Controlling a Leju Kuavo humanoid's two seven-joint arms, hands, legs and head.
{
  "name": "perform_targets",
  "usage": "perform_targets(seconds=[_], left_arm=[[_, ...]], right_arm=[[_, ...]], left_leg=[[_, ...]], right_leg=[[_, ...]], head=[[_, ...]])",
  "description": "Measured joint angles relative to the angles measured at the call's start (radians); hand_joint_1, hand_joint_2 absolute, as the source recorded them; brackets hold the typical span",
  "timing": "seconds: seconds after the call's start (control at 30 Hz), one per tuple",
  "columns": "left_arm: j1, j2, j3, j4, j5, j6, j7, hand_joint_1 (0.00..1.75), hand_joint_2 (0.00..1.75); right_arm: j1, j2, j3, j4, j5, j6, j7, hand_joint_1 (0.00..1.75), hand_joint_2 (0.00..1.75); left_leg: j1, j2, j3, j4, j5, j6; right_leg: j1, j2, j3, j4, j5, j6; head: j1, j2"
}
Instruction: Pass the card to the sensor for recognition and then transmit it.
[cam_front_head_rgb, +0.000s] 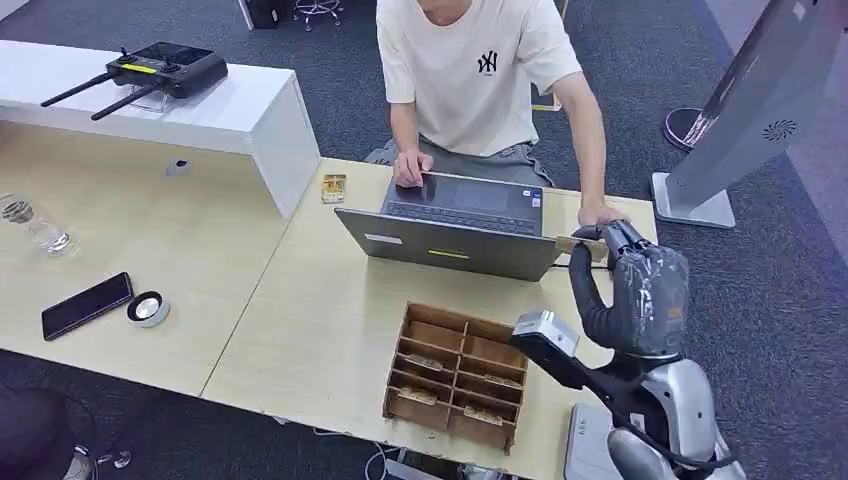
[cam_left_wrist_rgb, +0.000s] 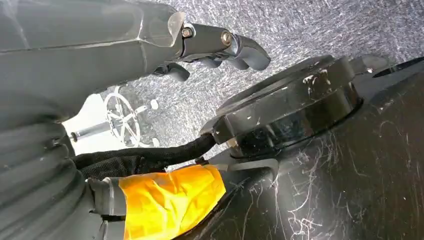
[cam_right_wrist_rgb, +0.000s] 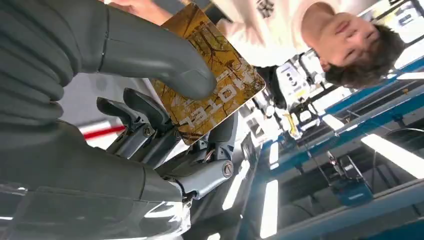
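Observation:
My right hand (cam_front_head_rgb: 640, 285) is raised over the table's right end, beside the laptop (cam_front_head_rgb: 460, 220). It pinches a golden-brown card (cam_front_head_rgb: 578, 245) edge-on between thumb and fingers. The right wrist view shows the card (cam_right_wrist_rgb: 210, 75) up close with "HOTEL" lettering, the thick thumb of my right hand (cam_right_wrist_rgb: 140, 120) pressed on its face and dark fingers behind it. A seated person's hand (cam_front_head_rgb: 600, 213) rests on the table right at the card's far side. A small round white-and-black sensor (cam_front_head_rgb: 148, 308) sits far left on the table. My left hand (cam_left_wrist_rgb: 150, 50) hangs over carpet, fingers loosely extended, holding nothing.
A wooden compartment box (cam_front_head_rgb: 455, 375) with several cards stands to the left of my right arm. Another card (cam_front_head_rgb: 333, 187) lies beyond the laptop. A phone (cam_front_head_rgb: 87, 305) and a bottle (cam_front_head_rgb: 35, 225) sit at the left. A white counter (cam_front_head_rgb: 250, 120) carries an antenna controller (cam_front_head_rgb: 165, 70).

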Motion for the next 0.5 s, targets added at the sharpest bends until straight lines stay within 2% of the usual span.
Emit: perform_targets(seconds=[0.2,0.27,0.37,0.5], left_arm=[[0.006,0.001,0.006,-0.005,-0.012,0.000,0.003,0.00,1.75],[0.023,0.001,0.032,-0.014,-0.053,0.000,0.021,0.00,1.75],[0.089,0.003,0.130,-0.045,-0.120,0.000,0.052,0.00,1.75],[0.127,0.000,0.188,-0.062,-0.155,0.000,0.074,0.00,1.75]], right_arm=[[0.014,0.005,-0.012,-0.016,-0.036,-0.004,-0.011,1.75,1.75],[0.051,0.014,-0.039,-0.060,-0.128,-0.009,-0.040,1.75,1.75],[0.161,0.020,-0.100,-0.166,-0.364,-0.010,-0.115,1.75,1.75],[0.226,0.020,-0.138,-0.208,-0.460,-0.009,-0.150,1.75,1.75]], left_leg=[[0.000,0.000,0.000,0.000,0.000,0.000],[0.000,0.000,0.000,0.000,0.000,0.000],[0.000,0.000,-0.001,0.000,0.000,0.000],[0.000,0.000,-0.001,0.000,0.000,0.000]], right_leg=[[0.000,0.000,0.000,0.000,0.000,0.000],[0.000,0.000,0.000,0.000,0.000,0.000],[0.000,0.000,-0.001,0.000,0.000,0.000],[0.000,0.000,-0.001,-0.001,0.000,0.000]], head=[[0.000,0.000],[0.000,0.000],[0.000,0.000],[0.000,0.000]])
